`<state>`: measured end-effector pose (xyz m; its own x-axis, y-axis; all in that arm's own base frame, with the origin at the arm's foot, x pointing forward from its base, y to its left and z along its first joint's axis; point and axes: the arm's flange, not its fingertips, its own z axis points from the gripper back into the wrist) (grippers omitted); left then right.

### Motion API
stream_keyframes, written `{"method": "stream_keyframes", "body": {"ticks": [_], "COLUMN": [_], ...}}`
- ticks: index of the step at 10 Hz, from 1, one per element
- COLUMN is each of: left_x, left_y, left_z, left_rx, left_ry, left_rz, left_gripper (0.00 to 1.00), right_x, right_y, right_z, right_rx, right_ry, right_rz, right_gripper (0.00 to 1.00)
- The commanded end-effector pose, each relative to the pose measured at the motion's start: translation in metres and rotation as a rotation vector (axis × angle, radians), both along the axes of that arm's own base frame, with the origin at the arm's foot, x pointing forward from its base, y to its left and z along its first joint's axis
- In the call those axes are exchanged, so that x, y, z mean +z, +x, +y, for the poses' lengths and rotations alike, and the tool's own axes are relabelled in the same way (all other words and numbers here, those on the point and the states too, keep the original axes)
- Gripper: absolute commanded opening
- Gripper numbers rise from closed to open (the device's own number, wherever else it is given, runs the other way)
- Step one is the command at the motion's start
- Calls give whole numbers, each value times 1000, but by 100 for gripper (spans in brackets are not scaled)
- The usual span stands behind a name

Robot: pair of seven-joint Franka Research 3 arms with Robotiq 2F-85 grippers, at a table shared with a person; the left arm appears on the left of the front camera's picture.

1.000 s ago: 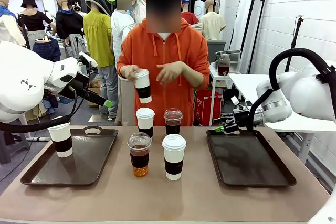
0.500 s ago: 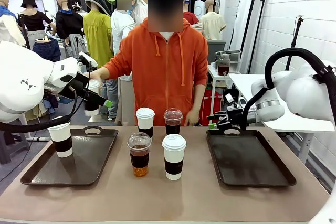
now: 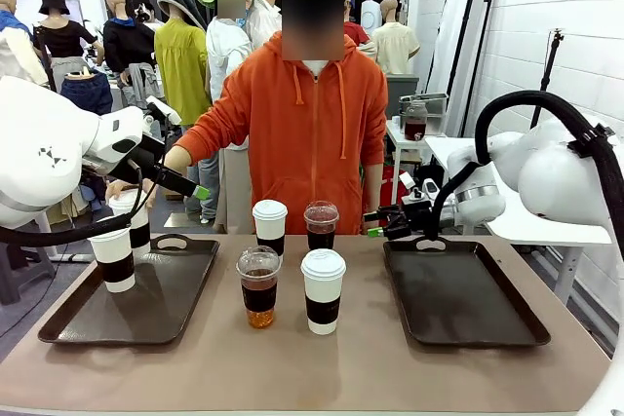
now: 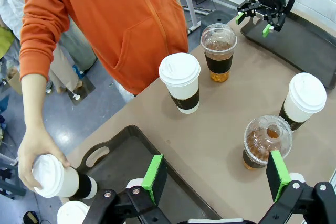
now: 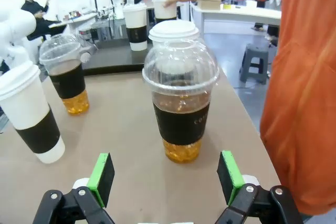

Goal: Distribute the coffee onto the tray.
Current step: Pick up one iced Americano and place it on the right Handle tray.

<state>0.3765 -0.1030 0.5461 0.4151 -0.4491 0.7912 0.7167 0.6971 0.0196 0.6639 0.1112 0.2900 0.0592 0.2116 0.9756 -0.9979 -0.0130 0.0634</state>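
Right gripper agape — clear cup ahead

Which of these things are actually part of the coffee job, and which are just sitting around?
Part of the job: placed white cup on the left tray; held white cup in the person's hand; two white cups and two clear cups on the table; right tray; left gripper and right gripper, both open.

Just lying about: red bag; drink cup in the background; stool.
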Motion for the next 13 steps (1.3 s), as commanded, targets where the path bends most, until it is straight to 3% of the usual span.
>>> {"method": "stream_keyframes", "body": {"ticks": [1,5,7,8,13], "left_x": [-1,-1,-1,-1,-1], "left_y": [0,0,0,0,0], "left_z": [1,1,1,1,1], "left_rx": [-2,-2,-2,-2,-2], "left_ry": [-5,-5,-5,-5,-5], "left_rz": [4,4,4,4,4], "left_gripper": [100,100,100,100,100], "right_x": [-3,-7,-7,-7,-15], "right_y": [7,10,9,4,9], "right_z": [13,32,32,28,35], "right_rx": [-11,-42,-76,-22,-52], "right_ry": [33,33,-42,14,11], "right_rz": [-6,-19,-9,2,-11], "right_gripper": [100,100,100,100,100]}}
